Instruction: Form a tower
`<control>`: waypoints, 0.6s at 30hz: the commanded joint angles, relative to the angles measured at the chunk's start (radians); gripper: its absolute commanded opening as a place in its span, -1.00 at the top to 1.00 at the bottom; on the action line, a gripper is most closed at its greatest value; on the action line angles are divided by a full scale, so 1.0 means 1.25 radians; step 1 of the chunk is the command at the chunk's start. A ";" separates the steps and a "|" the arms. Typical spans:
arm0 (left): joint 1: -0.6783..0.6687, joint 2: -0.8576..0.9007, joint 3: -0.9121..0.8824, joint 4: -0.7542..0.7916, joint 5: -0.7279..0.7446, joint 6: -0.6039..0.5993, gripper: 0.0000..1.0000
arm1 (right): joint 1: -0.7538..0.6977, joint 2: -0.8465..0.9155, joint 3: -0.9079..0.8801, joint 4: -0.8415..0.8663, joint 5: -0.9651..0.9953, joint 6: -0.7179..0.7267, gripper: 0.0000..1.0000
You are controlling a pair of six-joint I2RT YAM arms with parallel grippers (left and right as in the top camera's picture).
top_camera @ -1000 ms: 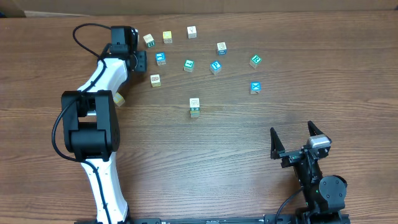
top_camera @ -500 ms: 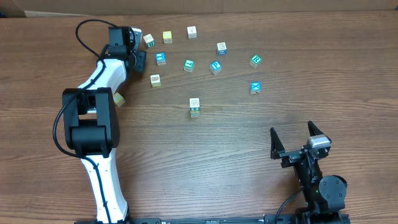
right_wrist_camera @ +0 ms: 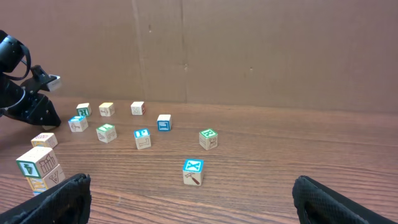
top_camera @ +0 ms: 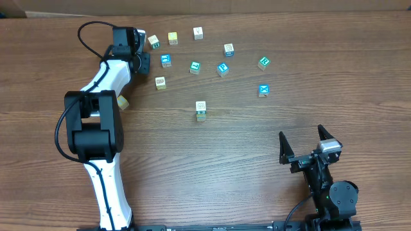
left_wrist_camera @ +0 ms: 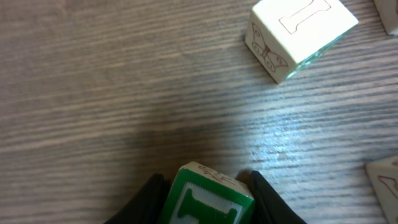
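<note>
Standing just three cubes high, the tower [top_camera: 201, 110] is barely begun: one cream cube with a green mark sits on two others, alone on the wooden worktop [top_camera: 212, 167]. Everything else waits to be stacked. About nine loose cubes [top_camera: 194, 67] lie scattered beyond the tower, and the blue cube with a white X [top_camera: 263, 90] sits off to the tower's right, well apart from it. Far beyond the tower and to its left, the left fingers [left_wrist_camera: 149, 202] are clenched on a green-faced cube [left_wrist_camera: 205, 208], one on each side, and it looks to be resting on the wood, not yet lifted. Carrying it to the tower and setting it on top is my guess at the next step. The right fingers [right_wrist_camera: 62, 199] are spread wide and hold nothing, on the near side of the tower, to its right.
</note>
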 commanded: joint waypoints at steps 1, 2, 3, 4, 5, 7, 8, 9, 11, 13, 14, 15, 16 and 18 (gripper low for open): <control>-0.012 0.004 0.001 -0.043 0.007 -0.059 0.46 | 0.005 -0.007 -0.008 0.002 0.005 -0.001 -1.00; -0.012 0.001 0.001 -0.050 0.006 -0.065 0.44 | 0.005 -0.007 -0.008 0.002 0.005 -0.001 -1.00; -0.012 -0.005 0.001 -0.056 0.007 -0.066 0.42 | 0.005 -0.007 -0.008 0.002 0.005 -0.001 -1.00; -0.012 -0.010 0.001 -0.061 0.007 -0.066 0.41 | 0.005 -0.007 -0.008 0.002 0.005 -0.001 -1.00; -0.013 -0.015 0.001 -0.065 0.007 -0.066 0.35 | 0.005 -0.007 -0.008 0.002 0.005 -0.001 -1.00; -0.012 -0.026 0.001 -0.070 0.007 -0.070 0.18 | 0.005 -0.007 -0.008 0.002 0.005 -0.001 -1.00; -0.012 -0.030 0.001 -0.072 0.007 -0.072 -0.04 | 0.005 -0.007 -0.008 0.002 0.005 -0.001 -1.00; -0.012 -0.034 0.001 -0.075 0.007 -0.072 -0.29 | 0.005 -0.007 -0.008 0.002 0.005 -0.001 -1.00; -0.012 -0.039 0.001 -0.082 0.007 -0.073 -0.49 | 0.005 -0.007 -0.008 0.002 0.005 -0.001 -1.00; -0.012 -0.046 0.001 -0.091 0.007 -0.091 -0.57 | 0.005 -0.007 -0.008 0.002 0.005 -0.001 -1.00; -0.012 -0.052 0.001 -0.099 0.007 -0.116 -0.61 | 0.005 -0.007 -0.008 0.002 0.005 -0.001 -1.00; -0.010 -0.063 0.001 -0.107 0.009 -0.143 -0.64 | 0.005 -0.007 -0.008 0.002 0.005 -0.001 -1.00; -0.009 -0.070 0.001 -0.110 0.009 -0.160 -0.69 | 0.005 -0.007 -0.008 0.002 0.005 -0.001 -1.00; -0.003 -0.098 0.001 -0.118 0.025 -0.180 -0.71 | 0.005 -0.007 -0.008 0.002 0.005 -0.001 -1.00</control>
